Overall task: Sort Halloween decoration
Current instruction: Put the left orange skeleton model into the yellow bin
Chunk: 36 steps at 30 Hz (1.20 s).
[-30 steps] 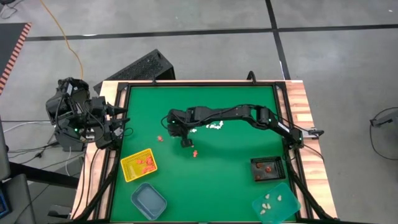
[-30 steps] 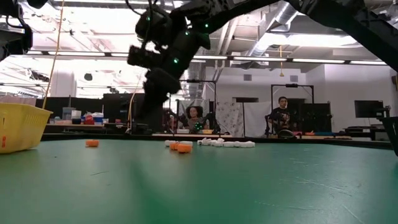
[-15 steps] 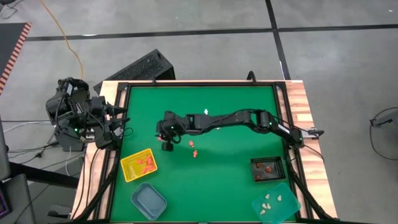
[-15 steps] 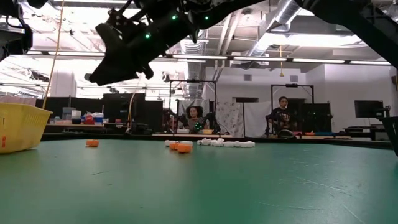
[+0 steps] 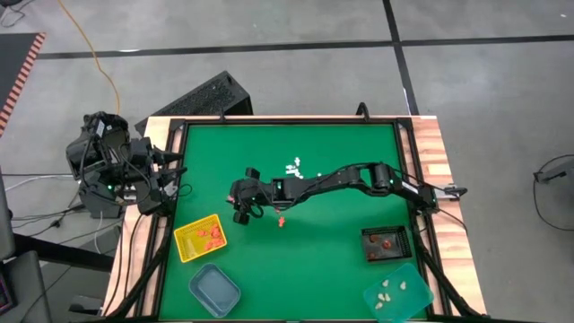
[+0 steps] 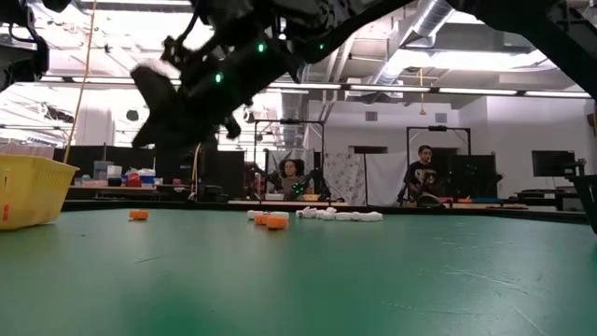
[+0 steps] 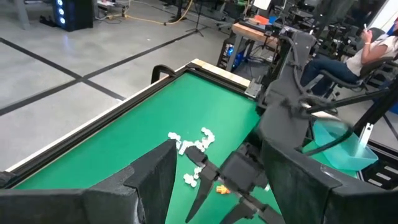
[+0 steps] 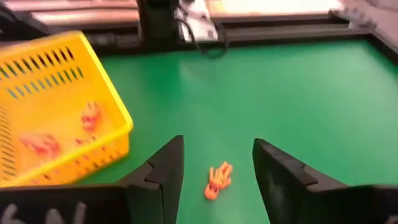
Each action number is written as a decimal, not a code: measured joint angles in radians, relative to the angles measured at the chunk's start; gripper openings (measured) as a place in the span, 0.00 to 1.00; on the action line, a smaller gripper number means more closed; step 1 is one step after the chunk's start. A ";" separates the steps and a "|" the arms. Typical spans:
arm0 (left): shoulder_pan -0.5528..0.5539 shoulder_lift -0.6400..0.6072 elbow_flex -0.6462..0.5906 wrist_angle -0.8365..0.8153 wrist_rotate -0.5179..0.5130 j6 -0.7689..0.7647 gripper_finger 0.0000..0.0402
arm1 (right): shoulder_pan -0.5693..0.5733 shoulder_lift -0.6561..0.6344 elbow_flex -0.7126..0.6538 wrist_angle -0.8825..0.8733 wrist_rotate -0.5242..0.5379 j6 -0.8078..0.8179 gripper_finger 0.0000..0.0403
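Looking straight down from above, the right arm stretches from the right edge across the green table (image 5: 341, 144), its right gripper (image 5: 240, 203) hanging over the left-middle of the mat, just beyond the yellow tray (image 5: 201, 237). One orange trinket (image 5: 281, 219) lies on the mat close beside the arm, and a scatter of white trinkets (image 5: 294, 168) sits further toward the back. The yellow tray holds several orange pieces; a blue tray (image 5: 214, 290) lies in front of it. Over on the right, a black tray (image 5: 387, 243) carries two red pieces, and a teal tray (image 5: 397, 292) holds a few cream ones. The left gripper (image 5: 169, 178) waits at the left edge of the table, off the mat.

From table height, the right gripper (image 6: 173, 107) hovers above the mat, clear of the surface. Orange pieces (image 6: 272, 220) and a row of white ones (image 6: 340, 216) lie far across the table, another orange piece (image 6: 138, 215) to the side, with the yellow tray's wall (image 6: 33, 191) at the edge. People sit in the room behind.

Through the left wrist camera, the left jaws stand apart with nothing between them; beyond lie the white pieces (image 7: 193, 146) and the other arm.

Through the right wrist camera, the right jaws are spread and empty, an orange trinket (image 8: 217, 180) lying on the mat between the fingers' line of sight, the yellow tray (image 8: 102, 93) just beside it.
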 joint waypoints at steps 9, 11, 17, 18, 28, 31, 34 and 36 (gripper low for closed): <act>0.000 0.000 0.000 0.000 0.001 -0.009 0.56 | 0.001 0.076 -0.010 0.095 0.004 0.042 0.44; 0.000 0.000 0.000 0.000 0.002 -0.020 0.56 | 0.003 0.091 -0.015 0.073 0.001 0.079 0.44; 0.000 0.000 0.000 0.000 0.016 -0.029 0.56 | 0.008 0.124 -0.010 0.086 -0.002 0.115 0.44; 0.000 0.000 0.000 0.000 0.017 -0.029 0.56 | 0.008 0.128 -0.010 0.086 -0.002 0.115 0.44; 0.000 0.000 0.000 -0.006 0.016 -0.029 0.56 | 0.007 0.155 -0.010 0.089 0.013 0.118 0.44; 0.000 0.000 0.000 -0.010 0.016 -0.029 0.56 | 0.005 0.156 -0.010 0.090 0.012 0.120 0.43; 0.000 0.000 0.000 -0.009 0.015 -0.029 0.56 | 0.004 0.164 -0.010 0.104 0.013 0.120 0.41; 0.000 0.000 0.000 -0.010 0.015 -0.029 0.56 | 0.002 0.164 -0.010 0.106 0.013 0.120 0.39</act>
